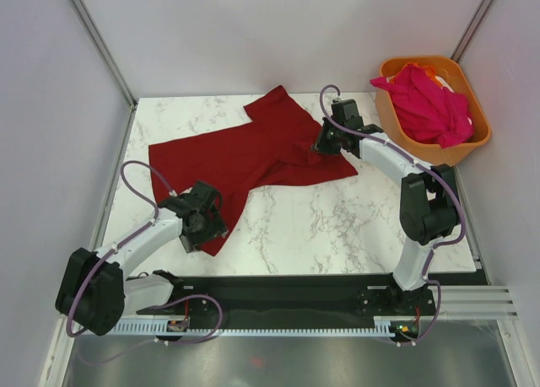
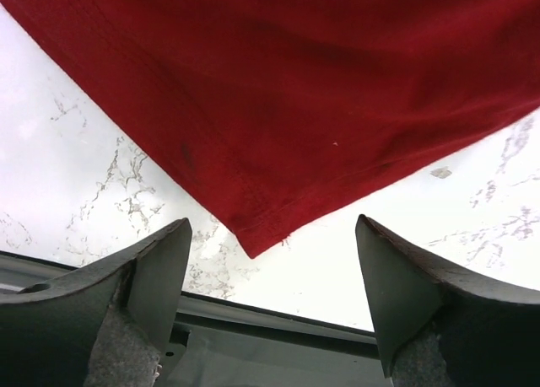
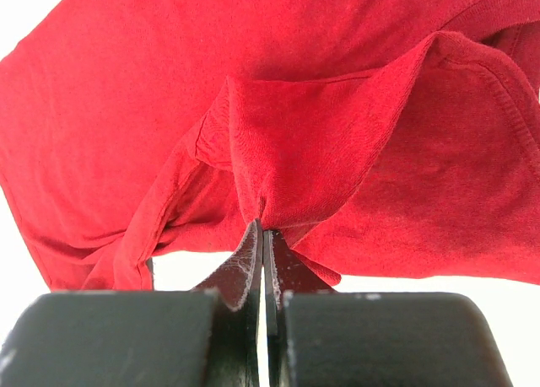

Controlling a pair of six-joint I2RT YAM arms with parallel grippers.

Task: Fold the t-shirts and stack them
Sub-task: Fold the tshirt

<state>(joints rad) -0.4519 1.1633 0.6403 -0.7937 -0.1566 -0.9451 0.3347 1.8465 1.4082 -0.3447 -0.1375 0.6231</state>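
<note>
Right wrist — pinched crimson shirt (image 3: 337, 109)

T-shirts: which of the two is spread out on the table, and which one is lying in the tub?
The dark red t-shirt is spread on the marble table. The pink t-shirt lies bunched up in the orange tub at the far right.

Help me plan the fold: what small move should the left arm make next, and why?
Probably ease the open left gripper forward and close on the red shirt's near corner, which lies flat just ahead of its fingers, while the right gripper pinches the far side.
</note>
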